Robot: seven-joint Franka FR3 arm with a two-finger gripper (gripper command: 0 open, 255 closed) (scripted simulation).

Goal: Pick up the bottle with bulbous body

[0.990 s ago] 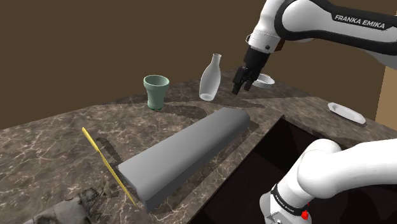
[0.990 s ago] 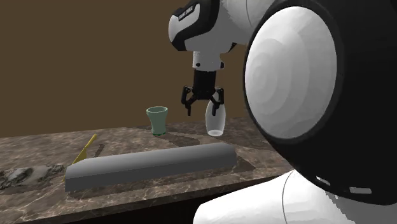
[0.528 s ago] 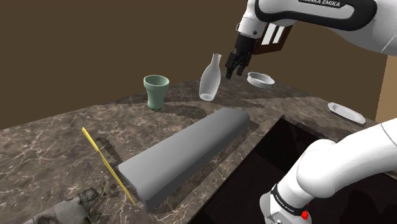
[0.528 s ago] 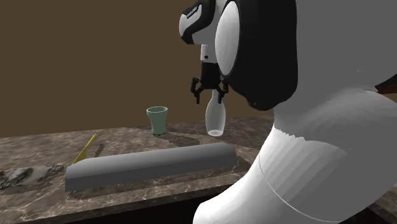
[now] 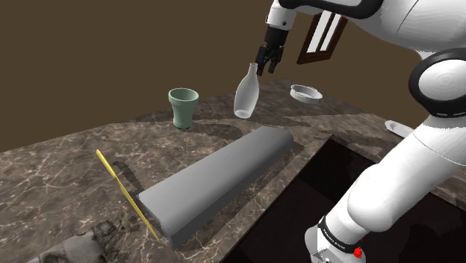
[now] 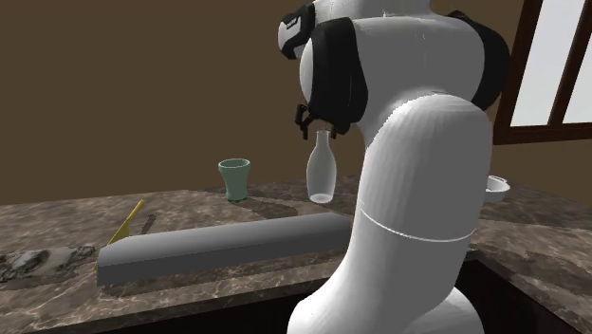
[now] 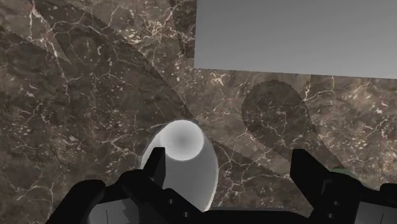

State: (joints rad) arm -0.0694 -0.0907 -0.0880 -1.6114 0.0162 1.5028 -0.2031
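Fingers spread apart, hovering just above the neck of the pale bottle standing upright on the desk, so nothing's gripped yet, with descent, squeeze and lift all to come.

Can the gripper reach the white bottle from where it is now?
Probably yes: the open gripper hangs above the bottle with nothing between them, though the bottle sits off-centre under it, so a small sideways shift seems needed.

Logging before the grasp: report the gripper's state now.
Gripper: open, holding nothing, poised above the bottle.
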